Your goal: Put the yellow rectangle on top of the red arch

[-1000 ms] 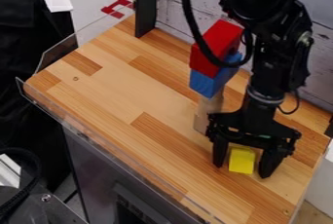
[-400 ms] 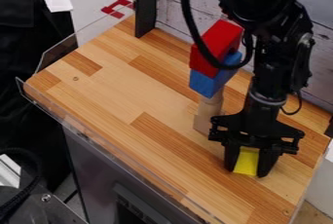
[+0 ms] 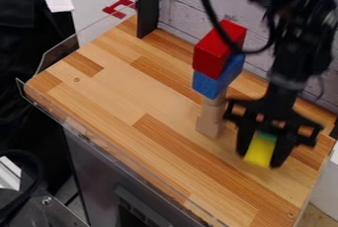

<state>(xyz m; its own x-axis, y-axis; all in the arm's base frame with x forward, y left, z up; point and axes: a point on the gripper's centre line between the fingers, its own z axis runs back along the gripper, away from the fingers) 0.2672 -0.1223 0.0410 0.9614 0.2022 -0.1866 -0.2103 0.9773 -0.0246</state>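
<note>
The black gripper (image 3: 264, 153) hangs over the right part of the wooden table, shut on the yellow rectangle (image 3: 260, 152), which sits between its fingers and is slightly tilted. To the left and behind stands a stack: the red arch (image 3: 214, 53) is on top of a blue block (image 3: 212, 84), and a plain wooden column (image 3: 210, 117) holds both up. Nothing rests on the red piece's top face. The gripper is lower than the red piece and apart from the stack.
The wooden table top (image 3: 119, 93) has a clear plastic guard (image 3: 59, 56) along its left edge. A dark post (image 3: 147, 6) rises at the back, beside a whitewashed plank wall. The arm's black cable loops close to the red block.
The fingers have closed on the yellow rectangle. Gripper and rectangle have then moved up and a little to the right in the view. The stack has stayed put.
</note>
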